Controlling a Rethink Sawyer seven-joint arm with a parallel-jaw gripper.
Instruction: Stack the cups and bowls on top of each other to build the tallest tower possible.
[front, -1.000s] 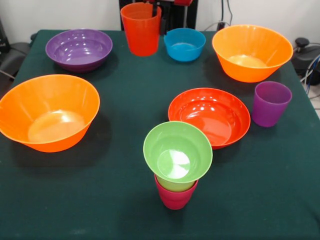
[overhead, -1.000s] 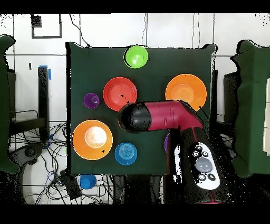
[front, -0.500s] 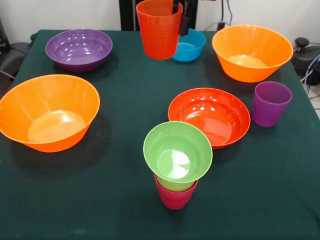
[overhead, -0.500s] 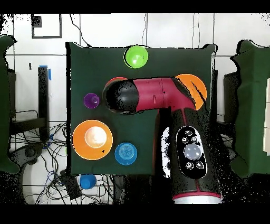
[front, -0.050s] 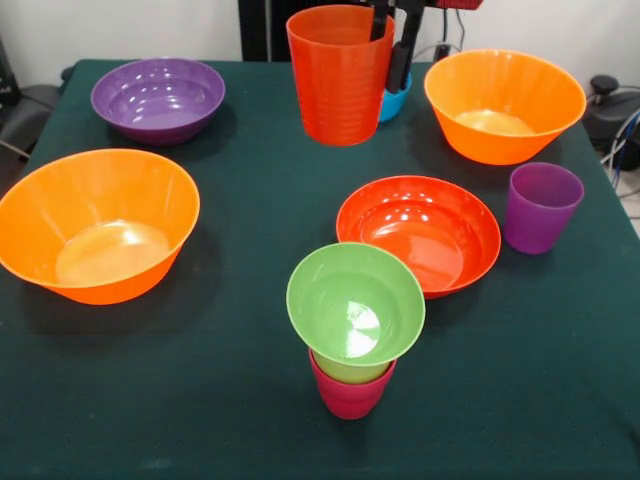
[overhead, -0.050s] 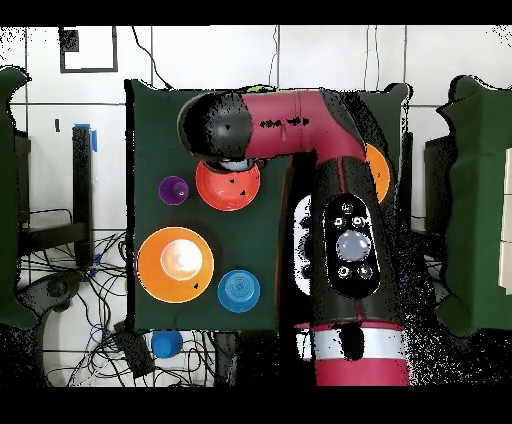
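Note:
My gripper (front, -0.050s: 391, 38) is shut on the rim of the orange-red cup (front, -0.050s: 338, 78), one finger inside and one outside, and holds it upright above the table's far middle. The tower (front, -0.050s: 352, 340) stands near the front: a small lime green bowl (front, -0.050s: 355, 303) on a lime green cup (front, -0.050s: 350, 371) nested in a crimson cup (front, -0.050s: 349, 397). A purple cup (front, -0.050s: 540, 207) stands at the right, next to the red-orange bowl (front, -0.050s: 418, 232). In the overhead view the arm (overhead, -0.050s: 290, 125) hides the gripper and the tower.
A large orange bowl (front, -0.050s: 97, 225) sits at the left and another (front, -0.050s: 505, 105) at the far right. The purple bowl (front, -0.050s: 158, 98) is far left. The blue bowl (front, -0.050s: 396, 100) peeks out behind the held cup. Overhead shows the red-orange bowl (overhead, -0.050s: 228, 190) and blue bowl (overhead, -0.050s: 239, 290).
The gripper has carried the orange-red cup away from the far edge toward the table's middle, covering most of the blue bowl. Overhead, the arm has swung over the green stack.

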